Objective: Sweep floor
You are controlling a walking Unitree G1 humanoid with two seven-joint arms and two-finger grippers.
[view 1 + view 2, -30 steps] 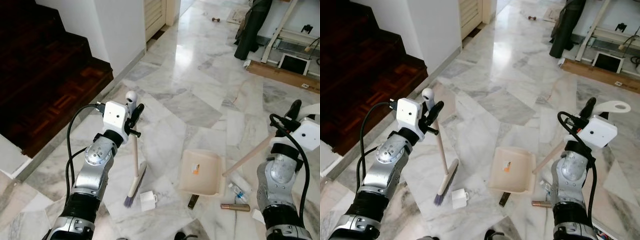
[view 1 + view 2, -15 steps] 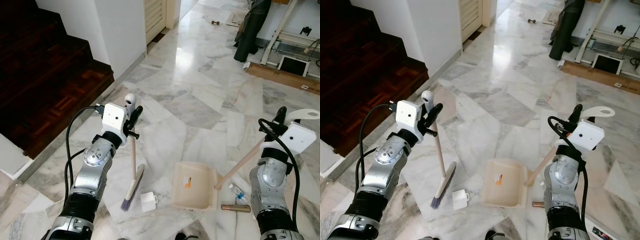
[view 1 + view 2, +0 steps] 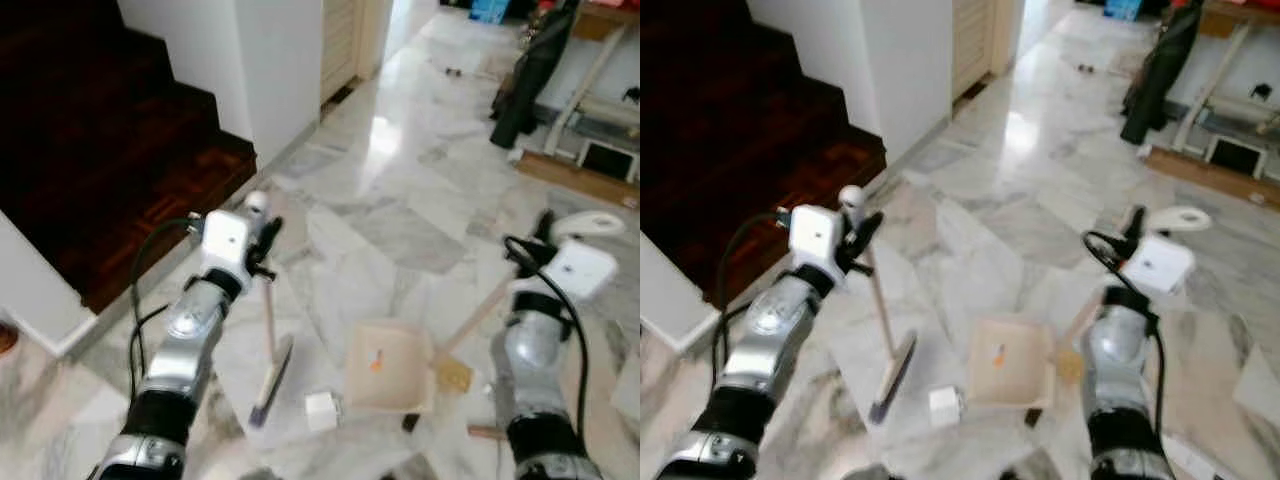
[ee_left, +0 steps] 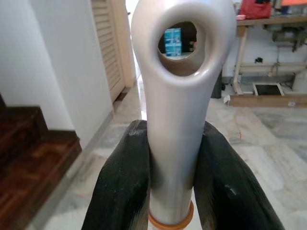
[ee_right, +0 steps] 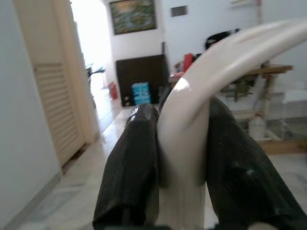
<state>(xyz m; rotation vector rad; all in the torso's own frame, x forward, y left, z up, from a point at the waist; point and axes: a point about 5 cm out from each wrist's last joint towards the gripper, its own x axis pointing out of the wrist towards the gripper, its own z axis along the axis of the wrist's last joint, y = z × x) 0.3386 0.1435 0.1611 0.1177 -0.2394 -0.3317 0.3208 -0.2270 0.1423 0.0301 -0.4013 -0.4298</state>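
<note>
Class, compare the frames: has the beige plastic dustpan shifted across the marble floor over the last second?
Yes. The beige plastic dustpan has slid toward the robot's left, closing most of the gap to the small white box, which lies where it did.

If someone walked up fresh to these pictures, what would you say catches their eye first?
Probably the broom, held near upright by the left gripper clamped near the top of its handle, bristles on the marble floor. Just to its right lies the beige dustpan, its long handle gripped by the right gripper. A small white box sits between them.
</note>
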